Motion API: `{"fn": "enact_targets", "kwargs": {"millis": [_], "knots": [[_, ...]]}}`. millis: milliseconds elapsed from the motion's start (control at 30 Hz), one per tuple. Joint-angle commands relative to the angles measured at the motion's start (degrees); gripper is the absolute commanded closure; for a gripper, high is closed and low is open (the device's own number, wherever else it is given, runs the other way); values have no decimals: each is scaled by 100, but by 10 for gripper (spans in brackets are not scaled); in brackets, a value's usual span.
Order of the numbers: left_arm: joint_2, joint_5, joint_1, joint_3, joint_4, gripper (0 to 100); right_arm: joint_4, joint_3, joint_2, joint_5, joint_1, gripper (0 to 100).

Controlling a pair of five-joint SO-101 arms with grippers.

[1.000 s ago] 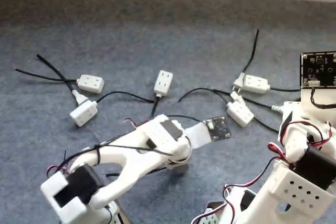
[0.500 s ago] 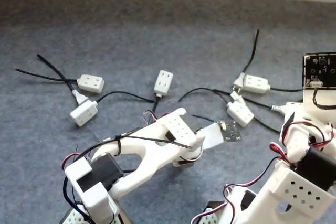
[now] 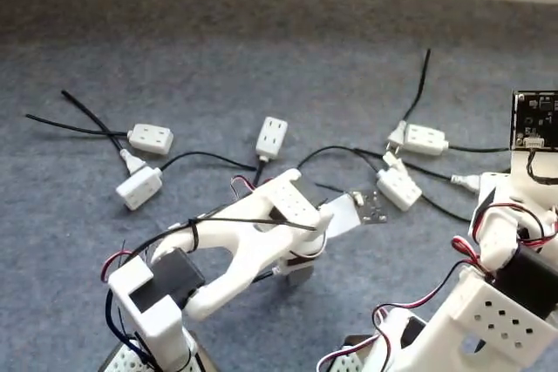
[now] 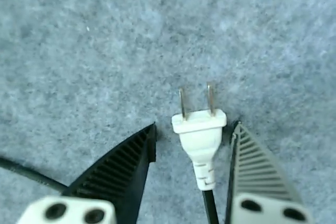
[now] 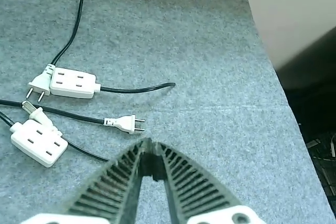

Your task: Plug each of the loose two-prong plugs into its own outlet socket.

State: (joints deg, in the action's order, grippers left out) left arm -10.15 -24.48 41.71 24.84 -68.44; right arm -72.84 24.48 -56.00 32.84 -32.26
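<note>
Right up close in the left wrist view, the left gripper [image 4: 194, 127] is spread wide, with one jaw on each side of a white plug [image 4: 199, 129]. The plug lies flat on the grey carpet [image 4: 105, 35] at lower centre of the frame. Its prongs point toward the top edge and its cord [image 4: 209, 209] runs back between the jaws. Neither jaw seems to touch it yet.

The right gripper [image 5: 151, 153], at the bottom of its own view, is pinched together with nothing in it. Just beyond its tips a second plug [image 5: 126, 124] lies loose. At the left edge sits a near socket block [image 5: 39, 141] and, past it, a far socket block [image 5: 73, 82]. In the high view a lone socket block [image 3: 272, 137] at upper centre looks unoccupied.

The likely trouble is in the squeeze. The plug's head flares, so closing jaws could twist it or let it slip, leaving the prongs skewed for any socket. The trailing cord could also tug it askew once it is lifted.
</note>
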Motion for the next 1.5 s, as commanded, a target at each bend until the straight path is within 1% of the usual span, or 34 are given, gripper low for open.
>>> {"fn": "enact_targets", "kwargs": {"millis": [0,400,467,600,633,700,833,900,1067,1200,1300,1367,1467], "knots": [[-13,0,-40,-13,-193,755,13,-31,-66,70,-57,989],[-48,0,-13,-22,-88,764,4,-31,-66,70,-57,989],[-48,0,-4,-22,-70,819,4,-31,-66,70,-57,989],[-48,0,4,-48,-62,990,-13,-31,-66,70,-84,989],[-48,0,4,-40,-70,997,-13,-31,-75,70,-154,989],[-40,0,13,-22,-97,970,4,-40,-75,70,-259,989],[13,0,66,-57,-167,970,4,-66,-75,70,-347,989],[22,0,189,-198,-404,970,4,-75,-75,70,-347,989],[224,0,699,-857,-1327,970,4,-75,-75,70,-347,989],[1015,97,866,-1147,-1538,970,4,-75,-75,70,-347,989],[1763,598,673,-1147,-1451,970,4,-75,-75,70,-347,989],[2176,949,497,-980,-1073,970,4,-48,-75,70,-347,989],[2782,1292,374,-251,-264,970,13,-40,-75,70,-347,989]]}}
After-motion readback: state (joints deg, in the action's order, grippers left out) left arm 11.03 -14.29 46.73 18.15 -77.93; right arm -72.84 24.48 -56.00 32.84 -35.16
